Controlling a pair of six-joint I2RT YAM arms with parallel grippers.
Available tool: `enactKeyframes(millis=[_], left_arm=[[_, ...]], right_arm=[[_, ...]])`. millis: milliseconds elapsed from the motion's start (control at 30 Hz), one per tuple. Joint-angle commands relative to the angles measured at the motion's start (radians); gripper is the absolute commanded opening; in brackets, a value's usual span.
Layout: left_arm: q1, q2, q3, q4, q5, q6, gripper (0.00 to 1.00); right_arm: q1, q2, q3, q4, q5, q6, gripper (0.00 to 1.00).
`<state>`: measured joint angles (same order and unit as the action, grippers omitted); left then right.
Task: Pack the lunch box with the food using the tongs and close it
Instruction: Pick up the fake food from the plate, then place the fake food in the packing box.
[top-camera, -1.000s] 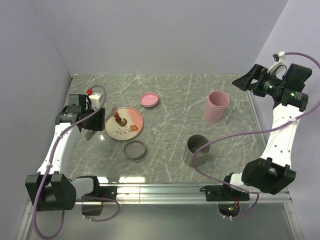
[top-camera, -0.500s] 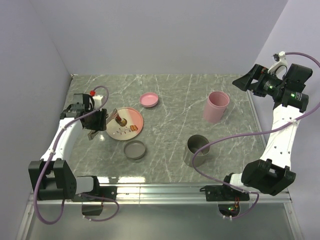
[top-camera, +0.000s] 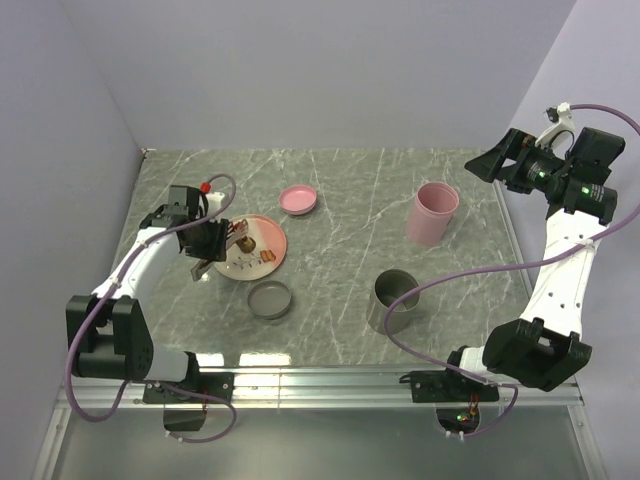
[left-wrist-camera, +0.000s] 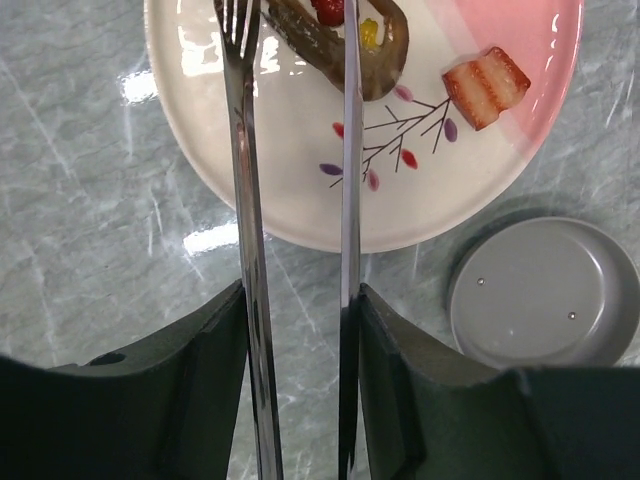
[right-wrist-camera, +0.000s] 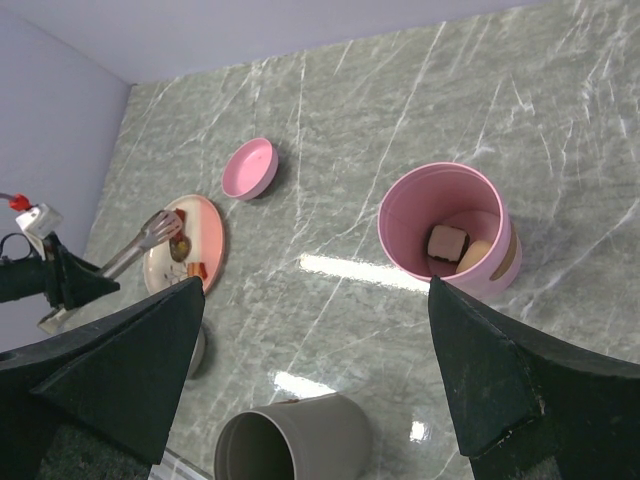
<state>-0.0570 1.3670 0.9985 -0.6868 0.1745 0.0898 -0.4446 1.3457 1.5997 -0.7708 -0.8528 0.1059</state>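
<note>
My left gripper (top-camera: 207, 243) (left-wrist-camera: 300, 300) is shut on the silver tongs (top-camera: 232, 232) (left-wrist-camera: 245, 200), one finger pressing on each arm. The tongs' tips reach over the pink-and-cream plate (top-camera: 262, 266) (left-wrist-camera: 200, 150) and one arm crosses over the dark brown lump (left-wrist-camera: 385, 60) (top-camera: 243, 242). An orange-and-white piece (left-wrist-camera: 485, 85) (top-camera: 268, 258) lies to its right on the plate. The pink round lunch box (top-camera: 432, 215) (right-wrist-camera: 400, 240) stands upright at the back right with a white piece and a tan piece inside. Its pink lid (top-camera: 299, 199) (right-wrist-camera: 249, 167) lies apart. My right gripper (top-camera: 490, 165) (right-wrist-camera: 315, 300) hangs open and empty, high at the far right.
A grey lid (top-camera: 270, 299) (left-wrist-camera: 545, 295) lies just in front of the plate. A grey cup (top-camera: 396, 300) (right-wrist-camera: 290, 440) stands open near the table's front middle. The side walls close in at left and right, and a metal rail runs along the near edge.
My left gripper has moved right and down toward the plate, carrying the tongs over it. The tongs' arms have come closer together. The right arm has not moved.
</note>
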Motion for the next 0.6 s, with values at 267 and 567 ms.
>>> enactKeyframes(millis=[267,567], left_arm=[[-0.047,0.067,0.054,0.067,-0.039,-0.021,0.49],[-0.066,0.092,0.078,0.063,-0.062,-0.013,0.48]], right_arm=[[0.004,-0.036,-0.001,0.022,0.006,-0.021,1.0],[0.006,-0.037,-0.007,0.028,0.011,-0.021,1.0]])
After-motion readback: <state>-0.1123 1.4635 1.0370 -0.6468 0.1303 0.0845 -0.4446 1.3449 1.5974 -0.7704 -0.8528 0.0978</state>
